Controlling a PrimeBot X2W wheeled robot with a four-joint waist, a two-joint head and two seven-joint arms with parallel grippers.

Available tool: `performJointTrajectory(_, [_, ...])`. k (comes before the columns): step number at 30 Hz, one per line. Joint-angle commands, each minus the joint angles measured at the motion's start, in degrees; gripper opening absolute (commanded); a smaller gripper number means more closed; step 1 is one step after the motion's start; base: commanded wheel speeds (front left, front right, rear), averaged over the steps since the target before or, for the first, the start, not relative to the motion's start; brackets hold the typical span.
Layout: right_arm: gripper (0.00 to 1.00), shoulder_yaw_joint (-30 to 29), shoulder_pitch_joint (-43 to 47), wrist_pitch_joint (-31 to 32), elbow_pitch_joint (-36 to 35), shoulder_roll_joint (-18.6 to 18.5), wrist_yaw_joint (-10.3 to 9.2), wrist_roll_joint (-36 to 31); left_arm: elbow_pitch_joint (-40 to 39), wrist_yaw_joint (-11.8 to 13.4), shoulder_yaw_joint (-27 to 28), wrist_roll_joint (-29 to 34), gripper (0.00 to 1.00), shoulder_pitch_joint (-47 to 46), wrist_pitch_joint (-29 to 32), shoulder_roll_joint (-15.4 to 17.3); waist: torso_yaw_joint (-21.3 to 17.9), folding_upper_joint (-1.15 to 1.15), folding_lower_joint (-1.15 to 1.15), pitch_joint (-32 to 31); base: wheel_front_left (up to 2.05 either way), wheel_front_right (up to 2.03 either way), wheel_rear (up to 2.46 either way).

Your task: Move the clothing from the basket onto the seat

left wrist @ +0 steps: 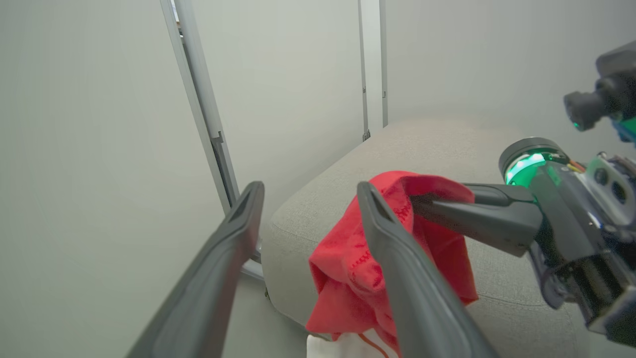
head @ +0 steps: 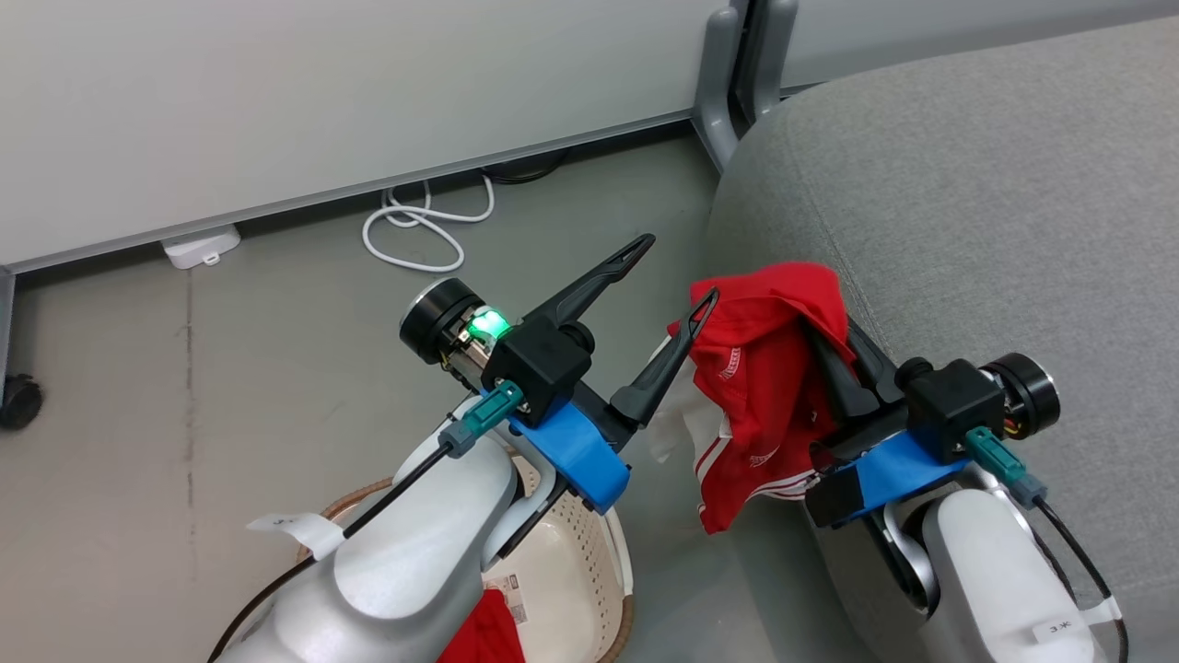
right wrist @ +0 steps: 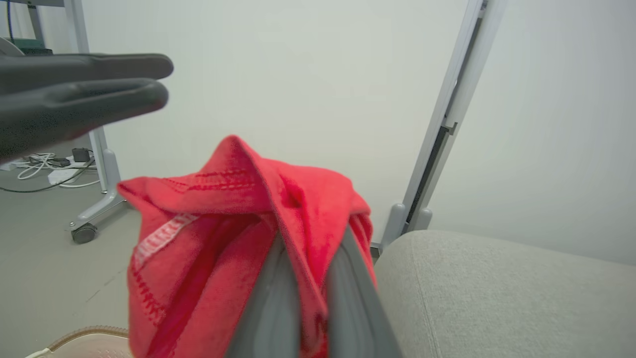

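fingers of the right gripper (head: 836, 357) are clenched on a red jersey (head: 755, 368), holding it bunched and hanging just beside the grey sofa seat's (head: 967, 203) rounded edge, likely to lift it onto the cushion. the left gripper (head: 682, 267) hovers alongside, fingers spread and empty. more red fabric (head: 488, 631) lies in the basket (head: 589, 543) below.

White cable (head: 419, 230) coiled on grey floor (head: 230, 368) by the far partition wall (head: 276, 92). White power block (head: 200, 247) left of it. Black caster (head: 18, 402) far left. Grey partition foot (head: 728, 101) right of the cable.
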Motion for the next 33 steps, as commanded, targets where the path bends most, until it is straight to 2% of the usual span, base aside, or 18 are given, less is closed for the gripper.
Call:
performJointTrajectory(1, [0.00, -0.77, 0.62, -0.20, -0.60, 0.18, 0.01, -0.19, 0.14, -0.05, -0.09, 0.34, 1.00, -0.69, -0.16, 0.32, -1.71, 0.00, 0.00, 0.67, 0.00, 0.00, 0.00])
performJointTrajectory(15, [0.00, -7.45, 4.09, -0.20, -4.15, -0.43, 0.01, -0.65, 0.76, -0.05, -3.28, -0.27, 1.00, 0.29, -0.15, 1.24, -8.37, 0.00, 0.00, 2.56, 0.00, 0.00, 0.00])
performJointTrajectory(24, [0.00, -10.69, 5.11, -0.20, -6.55, 0.05, 0.01, 0.05, 0.40, -0.05, -3.66, -0.33, 1.00, 0.40, -0.16, 2.04, -8.69, 0.00, 0.00, 3.30, 0.00, 0.00, 0.00])
performJointTrajectory(33, [0.00, -11.72, -0.29, -0.20, -9.24, -0.38, 0.01, 0.68, -0.18, -0.05, -2.60, 0.62, 1.00, -0.21, -0.16, 2.63, -8.35, 0.00, 0.00, 4.48, 0.00, 0.00, 0.00])
